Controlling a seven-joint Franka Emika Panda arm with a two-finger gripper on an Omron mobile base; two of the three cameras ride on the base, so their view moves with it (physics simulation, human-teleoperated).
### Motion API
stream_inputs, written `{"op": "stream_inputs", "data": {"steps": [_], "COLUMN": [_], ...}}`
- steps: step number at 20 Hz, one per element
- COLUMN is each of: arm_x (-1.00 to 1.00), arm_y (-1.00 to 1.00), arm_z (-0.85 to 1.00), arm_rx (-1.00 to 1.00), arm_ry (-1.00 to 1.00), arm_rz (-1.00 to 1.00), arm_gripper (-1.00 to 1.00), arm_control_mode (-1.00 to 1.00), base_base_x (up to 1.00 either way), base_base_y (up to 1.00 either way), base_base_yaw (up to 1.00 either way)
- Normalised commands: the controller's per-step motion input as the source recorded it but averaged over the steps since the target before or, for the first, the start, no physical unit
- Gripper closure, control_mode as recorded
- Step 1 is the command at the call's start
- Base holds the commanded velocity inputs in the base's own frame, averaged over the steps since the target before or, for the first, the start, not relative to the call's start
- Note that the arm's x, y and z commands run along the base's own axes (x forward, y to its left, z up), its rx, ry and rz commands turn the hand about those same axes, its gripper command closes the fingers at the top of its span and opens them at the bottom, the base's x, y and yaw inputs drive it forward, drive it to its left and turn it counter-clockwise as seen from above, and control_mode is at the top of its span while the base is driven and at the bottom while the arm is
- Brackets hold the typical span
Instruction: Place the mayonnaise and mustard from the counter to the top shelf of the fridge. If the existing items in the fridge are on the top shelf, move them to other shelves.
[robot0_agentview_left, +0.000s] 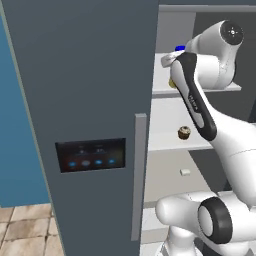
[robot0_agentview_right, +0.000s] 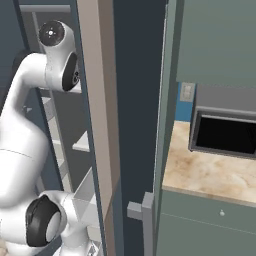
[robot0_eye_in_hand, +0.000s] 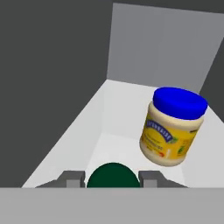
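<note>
The arm reaches into the open fridge (robot0_agentview_left: 90, 75) at the level of the top shelf (robot0_agentview_left: 200, 89). In the hand view the two finger tips (robot0_eye_in_hand: 72, 179) stand on either side of a round dark green cap, with the gripper (robot0_eye_in_hand: 113, 180) closed on it; this is the cap of the mustard (robot0_eye_in_hand: 113, 176), whose bottle body is hidden below the cap. The mayonnaise (robot0_eye_in_hand: 173, 127) stands upright on the white shelf surface (robot0_eye_in_hand: 118, 144), near the gripped bottle and apart from it, its blue lid on top and the yellow-and-blue label facing the camera. In the left base view a sliver of the blue lid (robot0_agentview_left: 180, 48) shows on the top shelf, just behind the arm's forearm, and a small yellow patch shows below it at the shelf edge; what that patch belongs to cannot be told. The cupcake (robot0_agentview_left: 184, 133) sits on the shelf below the top shelf (robot0_agentview_left: 170, 142), near its front edge. The tiny white block (robot0_agentview_left: 185, 172) lies on the next level down. The fridge door panel (robot0_agentview_left: 91, 155) with blue lights faces the left base camera. In the right base view the counter (robot0_agentview_right: 210, 172) lies to the right of the fridge, with a dark appliance (robot0_agentview_right: 225, 132) standing at its back.
</note>
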Motion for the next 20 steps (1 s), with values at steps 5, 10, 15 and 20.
{"op": "stream_inputs", "data": {"steps": [5,10,15,20], "arm_x": [0.45,0.42,0.23,0.16], "arm_y": [0.00,-0.07,-0.14,-0.06], "arm_z": [-0.03,-0.02,-0.29,-0.26], "arm_rx": [0.00,0.00,0.00,0.00], "arm_ry": [0.01,0.00,0.00,0.00], "arm_rz": [0.00,0.00,0.00,0.00], "arm_gripper": [1.00,1.00,1.00,1.00], "arm_control_mode": [-1.00,-1.00,-1.00,-1.00], "base_base_x": [0.00,0.00,0.00,0.00], "base_base_y": [0.00,0.00,0.00,0.00], "base_base_yaw": [0.00,0.00,0.00,0.00]}}
